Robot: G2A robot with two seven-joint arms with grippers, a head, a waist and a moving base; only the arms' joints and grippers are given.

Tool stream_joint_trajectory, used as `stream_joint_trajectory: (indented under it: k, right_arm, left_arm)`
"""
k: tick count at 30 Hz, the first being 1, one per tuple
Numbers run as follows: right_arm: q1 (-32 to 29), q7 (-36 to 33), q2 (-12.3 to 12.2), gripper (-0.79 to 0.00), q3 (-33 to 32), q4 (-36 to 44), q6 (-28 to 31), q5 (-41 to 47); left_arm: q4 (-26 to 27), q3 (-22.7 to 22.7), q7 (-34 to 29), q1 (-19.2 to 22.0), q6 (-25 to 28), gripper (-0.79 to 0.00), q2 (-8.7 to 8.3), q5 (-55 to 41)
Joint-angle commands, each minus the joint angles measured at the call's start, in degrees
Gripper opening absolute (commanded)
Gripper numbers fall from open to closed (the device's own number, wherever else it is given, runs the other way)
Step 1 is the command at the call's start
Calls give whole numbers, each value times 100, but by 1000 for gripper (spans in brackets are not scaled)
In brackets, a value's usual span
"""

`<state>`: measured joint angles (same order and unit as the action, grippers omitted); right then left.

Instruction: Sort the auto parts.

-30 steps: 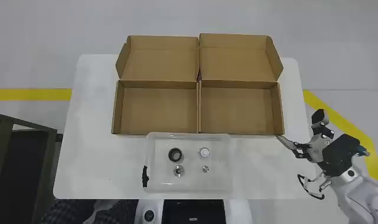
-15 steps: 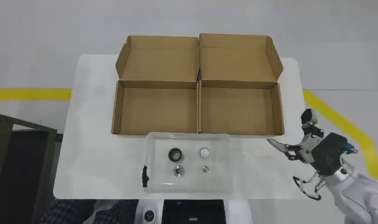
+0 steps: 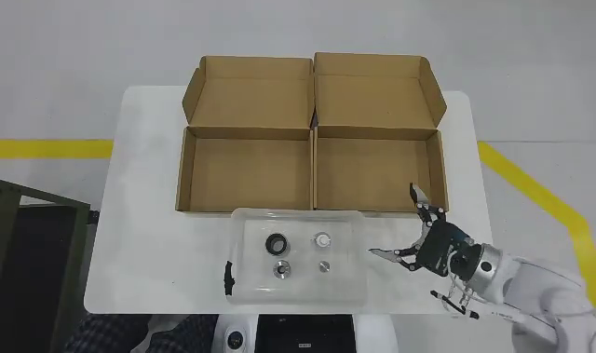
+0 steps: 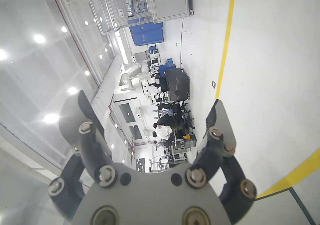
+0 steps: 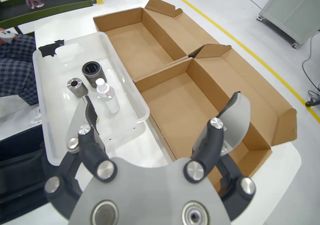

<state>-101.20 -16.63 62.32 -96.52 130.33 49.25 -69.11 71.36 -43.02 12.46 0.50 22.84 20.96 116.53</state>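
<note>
Wide and empty at right pincer (image 3: pixel 392 220), just beside tray (image 3: pixel 296 212) end, parts ahead of its fingertips, upright white bottle (image 3: pixel 322 238) nearest; left pincer (image 4: pixel 148 97) also wide, farther off.

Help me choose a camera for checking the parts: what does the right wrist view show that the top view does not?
Right wrist view: the parts' sides, with the white bottle at full height beside the black bearing and grey sleeve. Top view: the small silver part, and the whole table outline. Both: the clear tray, the empty cardboard boxes, and the open right gripper.
</note>
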Motion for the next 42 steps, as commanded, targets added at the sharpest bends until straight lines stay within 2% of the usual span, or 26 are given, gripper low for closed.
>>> stream_joint_trajectory:
  k: [1,13,24,35,37,42]
  right_arm:
    - [94,-265,-12,0,250,27,45,-58]
    - [831,-1491,-35,0,1607,-64,-49,-381]
    - [1240,-1899,-20,0,2555,-280,-253,-904]
    - [1467,-2158,-9,0,3076,-504,-475,-1169]
    - [1514,-2216,-8,-12,3115,-557,-510,-1147]
    - [1619,-2370,-12,-99,3169,-642,-588,-1067]
  left_arm:
    - [0,0,0,0,0,0,0,0]
    - [0,0,0,0,0,0,0,0]
    - [0,0,0,0,0,0,0,0]
    - [0,0,0,0,0,0,0,0]
    - [0,0,0,0,0,0,0,0]
    - [0,0,0,0,0,0,0,0]
